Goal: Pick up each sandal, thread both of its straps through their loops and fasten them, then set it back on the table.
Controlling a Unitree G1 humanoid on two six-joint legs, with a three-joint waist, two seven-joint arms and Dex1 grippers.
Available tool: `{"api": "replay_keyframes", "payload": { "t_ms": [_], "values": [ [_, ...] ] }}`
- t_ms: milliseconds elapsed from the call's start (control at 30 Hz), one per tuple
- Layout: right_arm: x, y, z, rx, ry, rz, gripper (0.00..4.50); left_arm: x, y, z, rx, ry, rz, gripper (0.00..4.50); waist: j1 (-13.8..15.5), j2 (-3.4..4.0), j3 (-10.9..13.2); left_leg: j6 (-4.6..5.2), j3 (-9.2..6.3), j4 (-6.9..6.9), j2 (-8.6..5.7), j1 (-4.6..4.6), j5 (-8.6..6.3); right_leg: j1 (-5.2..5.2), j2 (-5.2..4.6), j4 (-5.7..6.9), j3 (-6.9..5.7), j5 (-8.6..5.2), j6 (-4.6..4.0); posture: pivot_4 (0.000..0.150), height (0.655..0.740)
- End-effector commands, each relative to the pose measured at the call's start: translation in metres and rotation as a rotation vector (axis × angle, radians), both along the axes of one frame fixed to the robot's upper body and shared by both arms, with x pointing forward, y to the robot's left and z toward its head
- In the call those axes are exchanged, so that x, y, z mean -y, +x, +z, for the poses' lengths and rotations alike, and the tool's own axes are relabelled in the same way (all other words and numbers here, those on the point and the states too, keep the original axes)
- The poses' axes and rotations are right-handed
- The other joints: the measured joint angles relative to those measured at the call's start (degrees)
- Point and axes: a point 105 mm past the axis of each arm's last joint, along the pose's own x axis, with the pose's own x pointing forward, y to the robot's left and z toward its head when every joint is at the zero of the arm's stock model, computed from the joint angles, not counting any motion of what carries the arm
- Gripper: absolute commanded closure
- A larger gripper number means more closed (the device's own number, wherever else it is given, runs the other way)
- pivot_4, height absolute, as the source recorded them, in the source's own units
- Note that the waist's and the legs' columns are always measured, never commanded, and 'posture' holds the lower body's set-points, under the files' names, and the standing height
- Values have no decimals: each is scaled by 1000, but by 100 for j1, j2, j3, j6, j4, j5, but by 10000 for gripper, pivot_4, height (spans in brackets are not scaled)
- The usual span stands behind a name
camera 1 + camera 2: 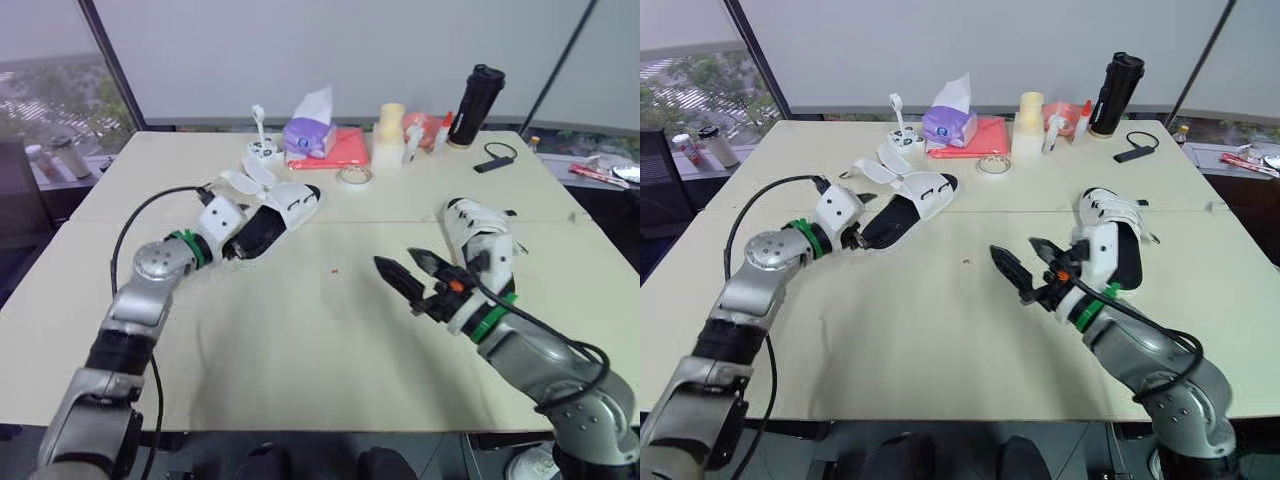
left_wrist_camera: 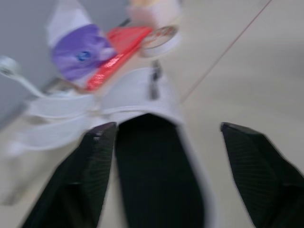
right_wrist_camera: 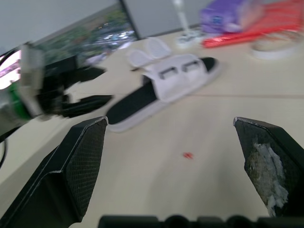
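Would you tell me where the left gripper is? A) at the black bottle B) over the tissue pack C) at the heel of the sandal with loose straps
C: the left gripper stands open at the heel of the sandal, its straps spread loose.

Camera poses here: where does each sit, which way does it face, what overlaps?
Eye views: on the head, facing forward and down over the table; both arms show, left gripper at the loose-strapped sandal, right gripper open by the other sandal.
Left wrist view: on the left wrist, looking along its spread fingers at that sandal's black footbed, tissue pack beyond.
Right wrist view: on the right wrist, looking between its fingers across the table at the same sandal and the left gripper.
Shared: that sandal, in all four.
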Motion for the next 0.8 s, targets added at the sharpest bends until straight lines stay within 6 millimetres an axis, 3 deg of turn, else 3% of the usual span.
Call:
{"api": "replay_keyframes", "payload": {
  "t_ms": [33, 200, 400, 800],
  "values": [
    [-8, 13, 11, 104, -40, -6, 0, 2, 13, 10, 264, 278, 20, 10718, 42, -4, 2, 0, 2, 2, -1, -5, 0, -4, 0, -1, 0, 0, 1, 1500, 7400],
    [-15, 22, 13, 160, -52, -19, 0, -4, 28, 6, 423, 495, 61, 10718, 103, -8, 2, 0, 8, 0, -1, -13, 0, -11, -1, -3, -1, 1, 1, 1500, 7400],
    [-12, 29, 9, 184, -63, -58, 0, -4, 41, 0, 451, 496, 120, 10718, 95, -12, 3, 0, 12, 12, -1, -14, 0, -10, -1, 1, -2, 2, 5, 1500, 7400],
    [-8, 35, 7, 189, -38, -139, 0, 40, 63, -5, 491, 563, 174, 10718, 93, -24, 5, 0, 13, 28, -2, -17, 0, -7, 0, 5, -4, 6, 12, 1500, 7400]
  ]
}}
